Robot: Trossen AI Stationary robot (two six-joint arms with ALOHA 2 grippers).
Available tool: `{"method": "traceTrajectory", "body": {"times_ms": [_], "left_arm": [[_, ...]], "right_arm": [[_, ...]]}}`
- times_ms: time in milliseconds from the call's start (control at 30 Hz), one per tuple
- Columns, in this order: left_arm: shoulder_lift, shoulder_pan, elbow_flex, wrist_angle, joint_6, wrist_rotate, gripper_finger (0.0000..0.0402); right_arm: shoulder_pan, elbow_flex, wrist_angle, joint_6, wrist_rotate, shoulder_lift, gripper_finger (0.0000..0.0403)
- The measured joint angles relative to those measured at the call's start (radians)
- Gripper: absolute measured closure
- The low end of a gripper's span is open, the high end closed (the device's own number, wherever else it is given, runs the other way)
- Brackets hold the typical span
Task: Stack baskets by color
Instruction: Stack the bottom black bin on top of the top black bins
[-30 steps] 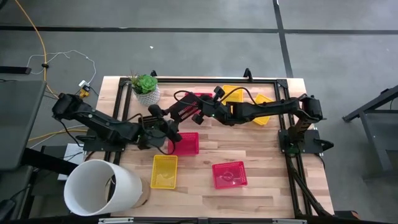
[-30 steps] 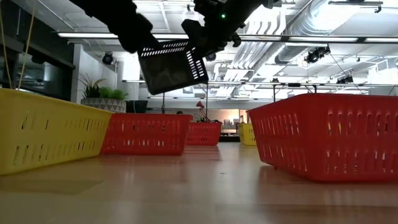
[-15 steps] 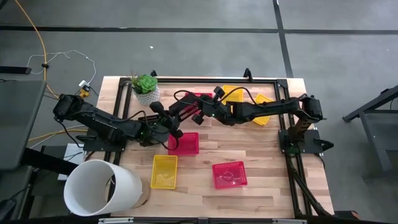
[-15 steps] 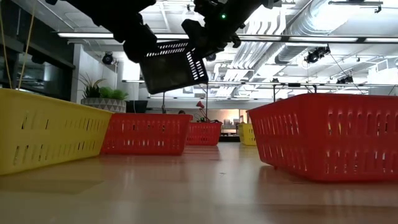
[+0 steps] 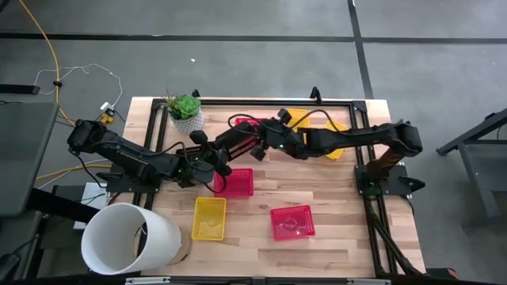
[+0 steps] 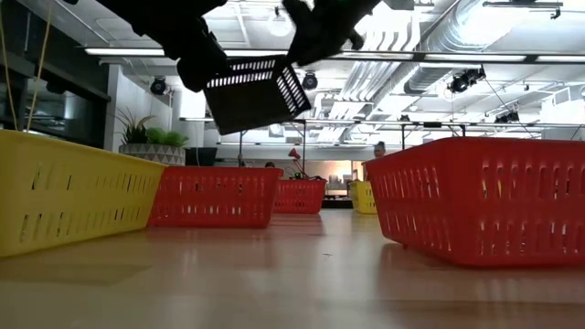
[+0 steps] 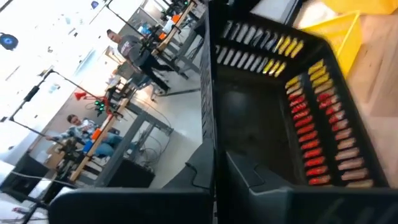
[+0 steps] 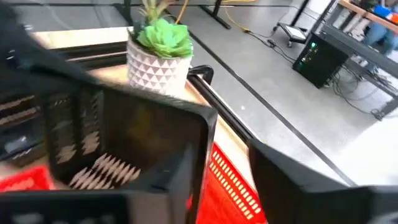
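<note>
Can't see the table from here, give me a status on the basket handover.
Left gripper shut on black basket, held in the air. Right gripper at its other end, jaws parting. Pink-red basket on table just below.

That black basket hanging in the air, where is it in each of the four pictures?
High view: the black basket is mid-table, between both arms.
Low view: the basket is at the top, off the table.
Left wrist view: it fills the picture.
Right wrist view: it is lower left.
Shared landmark: the potted plant.
</note>
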Motion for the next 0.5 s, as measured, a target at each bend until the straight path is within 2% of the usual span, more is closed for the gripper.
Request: {"method": "traceTrajectory", "body": {"times_ms": [100, 200, 367, 500], "left_arm": [[-0.021, -0.002, 0.0, 0.001, 0.023, -0.028, 0.0401], [-0.075, -0.024, -0.001, -0.024, 0.022, -0.075, 0.0401], [-0.229, -0.114, 0.0, -0.052, -0.064, -0.111, 0.0401], [-0.346, -0.199, 0.001, -0.146, -0.232, -0.068, 0.0401]], "right_arm": [[0.024, 0.0, -0.081, -0.006, 0.001, -0.062, 0.0192], [0.048, -0.005, -0.185, 0.034, 0.026, -0.126, 0.0157], [0.08, -0.064, -0.317, 0.124, 0.099, -0.224, 0.0147], [0.091, -0.181, -0.306, 0.188, 0.105, -0.309, 0.0147]]}}
